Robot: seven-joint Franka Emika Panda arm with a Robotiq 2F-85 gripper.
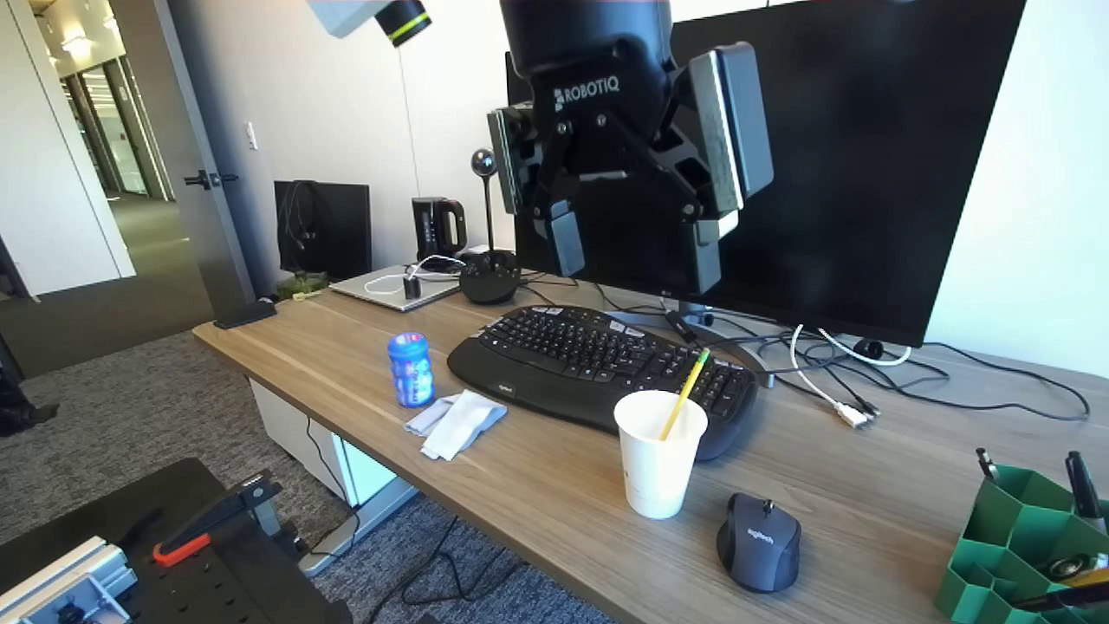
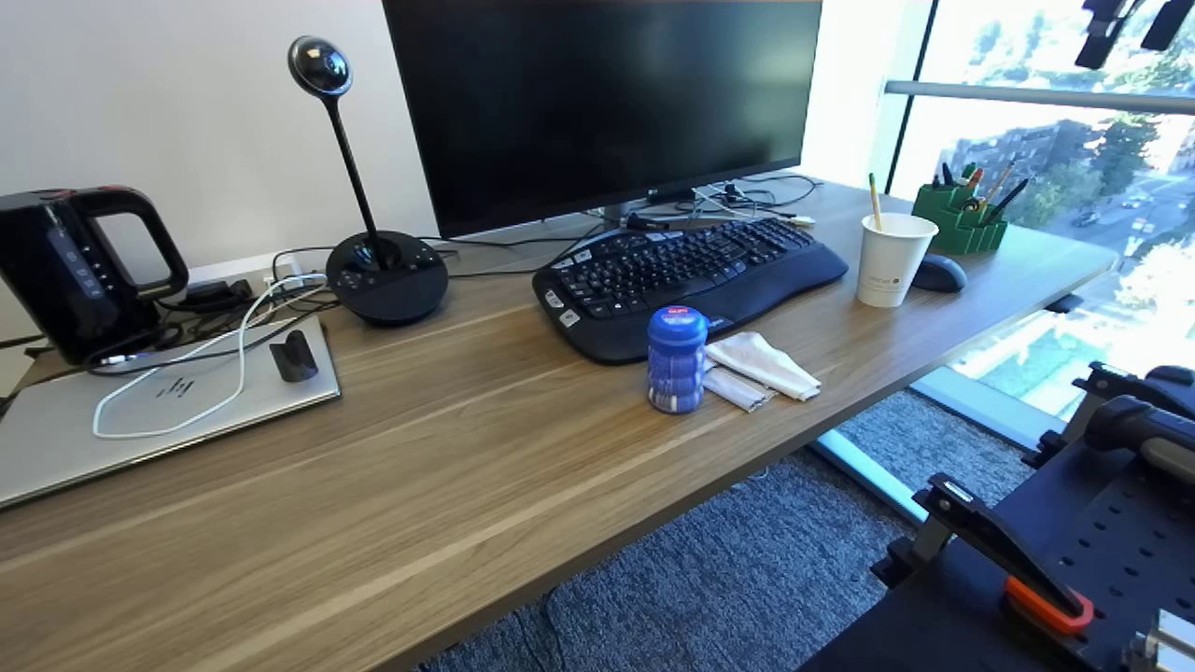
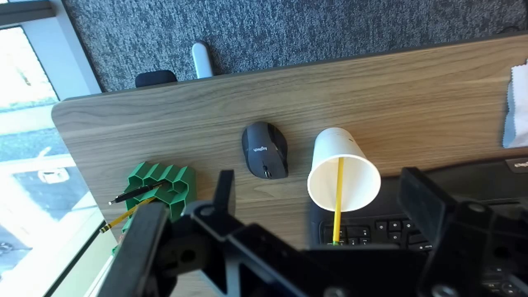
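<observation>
While blocky jaws gape, a tapered paper cup (image 1: 656, 475) holds a pencil (image 1: 686, 393).

White cup (image 1: 658, 468), yellow pencil (image 3: 338, 198), black keyboard (image 1: 589, 364), wood-grained desk (image 2: 448, 467)

“ROBOTIQ” on robot housing (image 1: 598, 82), “logitech” on mouse (image 1: 758, 544), “hp” on laptop (image 2: 175, 401).

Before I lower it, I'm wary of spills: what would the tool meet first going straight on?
Probably the pencil, or the cup holding it; depth ahead of the open tool is unclear.
</observation>
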